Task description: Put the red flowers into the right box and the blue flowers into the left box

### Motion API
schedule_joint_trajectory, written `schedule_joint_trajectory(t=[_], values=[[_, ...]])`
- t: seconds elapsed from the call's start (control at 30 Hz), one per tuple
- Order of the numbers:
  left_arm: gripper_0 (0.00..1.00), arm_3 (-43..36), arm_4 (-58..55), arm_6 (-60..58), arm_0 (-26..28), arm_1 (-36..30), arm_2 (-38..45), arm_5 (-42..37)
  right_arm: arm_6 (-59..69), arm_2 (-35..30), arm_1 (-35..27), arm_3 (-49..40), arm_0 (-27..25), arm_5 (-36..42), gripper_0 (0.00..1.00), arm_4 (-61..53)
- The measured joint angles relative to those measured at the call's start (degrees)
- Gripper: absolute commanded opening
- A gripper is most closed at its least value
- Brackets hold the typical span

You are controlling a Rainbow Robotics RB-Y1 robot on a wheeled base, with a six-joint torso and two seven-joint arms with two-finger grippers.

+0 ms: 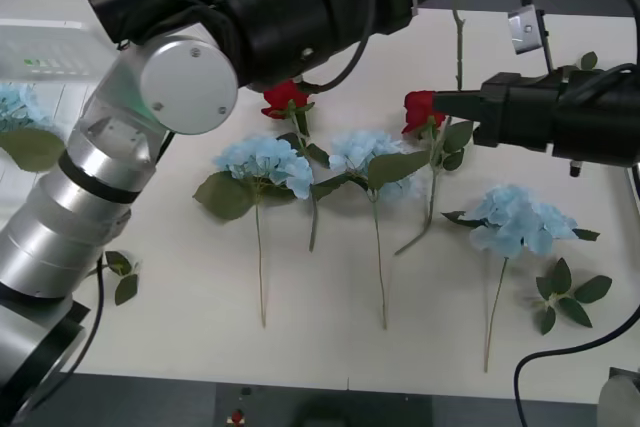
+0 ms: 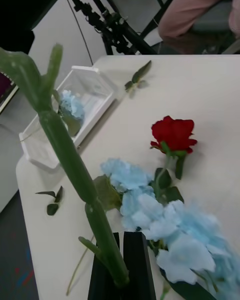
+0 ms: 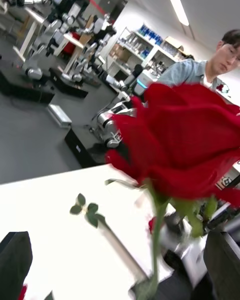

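1 red rose [image 3: 180,140] stem in right gripper [image 1: 440,104]

My left arm [image 1: 110,157] showed brushed, glossy metal at its joints, with matt black hard casing further along. My right gripper [image 2: 122,267] had smooth matt black fingers closed on a waxy green plastic stem [image 2: 70,165]. The red flowers [image 2: 173,133] looked like soft matt fabric, the blue flowers [image 1: 265,162] like thin crinkled cloth. The table [image 1: 180,317] was smooth, matt cream; the left box [image 2: 47,152] translucent, slightly glossy plastic
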State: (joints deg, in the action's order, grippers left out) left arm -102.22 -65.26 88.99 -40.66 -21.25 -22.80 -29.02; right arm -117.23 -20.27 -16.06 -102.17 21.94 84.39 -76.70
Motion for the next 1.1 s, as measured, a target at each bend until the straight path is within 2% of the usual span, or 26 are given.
schedule_joint_trajectory(t=[0.13,0.3,0.43,0.53,0.67,0.77,0.97,1.1], values=[[1.00,-4.44,-9.90,-0.02,2.15,-10.46,-0.04,-4.87,5.93,-4.91,-5.07,0.00,-2.11,4.87,0.00,-0.01],[1.00,-15.17,-17.86,-0.07,11.98,-24.30,2.63,-12.60,12.08,-8.95,-15.33,0.00,-7.92,5.05,0.00,0.01],[1.00,-19.14,-23.30,-0.23,20.86,-30.79,7.48,-19.21,16.16,-11.49,-23.47,0.00,-13.19,5.09,0.00,2.43],[1.00,-19.09,-24.49,-1.16,23.88,-33.19,8.21,-23.35,20.40,-13.81,-28.23,-0.01,-16.52,5.13,0.00,6.79],[1.00,-16.87,-23.52,-4.76,24.21,-33.69,6.29,-27.31,23.72,-15.81,-33.45,0.57,-19.94,5.21,0.00,14.80],[1.00,-14.20,-18.69,-8.92,23.75,-33.66,3.14,-27.47,26.33,-15.81,-36.53,4.96,-20.84,5.21,0.00,17.62],[1.00,-5.89,-11.08,-11.46,19.01,-31.33,-4.64,-27.43,26.45,-13.82,-39.64,18.88,-18.78,4.55,0.00,23.46],[1.00,0.01,-7.44,-11.47,15.45,-27.59,-6.58,-27.43,26.45,-12.34,-39.66,24.23,-16.81,2.07,0.00,28.52]])
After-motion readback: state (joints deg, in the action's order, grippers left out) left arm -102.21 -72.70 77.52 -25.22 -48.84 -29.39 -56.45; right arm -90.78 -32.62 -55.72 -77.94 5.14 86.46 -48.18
